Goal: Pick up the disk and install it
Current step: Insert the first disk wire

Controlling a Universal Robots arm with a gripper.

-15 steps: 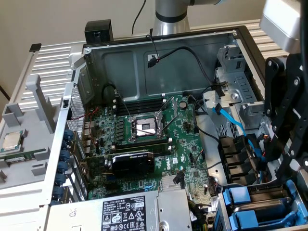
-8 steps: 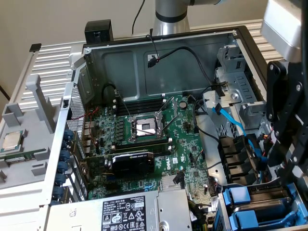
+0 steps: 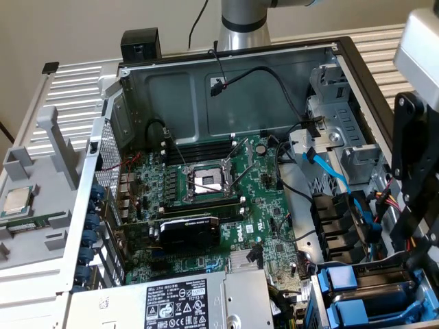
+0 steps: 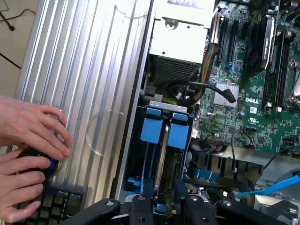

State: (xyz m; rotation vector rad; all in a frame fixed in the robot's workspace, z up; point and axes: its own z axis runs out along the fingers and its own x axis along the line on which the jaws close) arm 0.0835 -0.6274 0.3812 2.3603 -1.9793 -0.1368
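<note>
Plain beige wall behind a ribbed silver-white tabletop under soft, even light.

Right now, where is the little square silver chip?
In the exterior view, the chip lies at that view's far left on a grey stand, outside the open computer case.

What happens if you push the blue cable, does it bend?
Probably floppy: the blue cable runs in a loose curve rather than a straight line. Likely light, since it looks thin. It looks flat too, so it should not roll.
</note>
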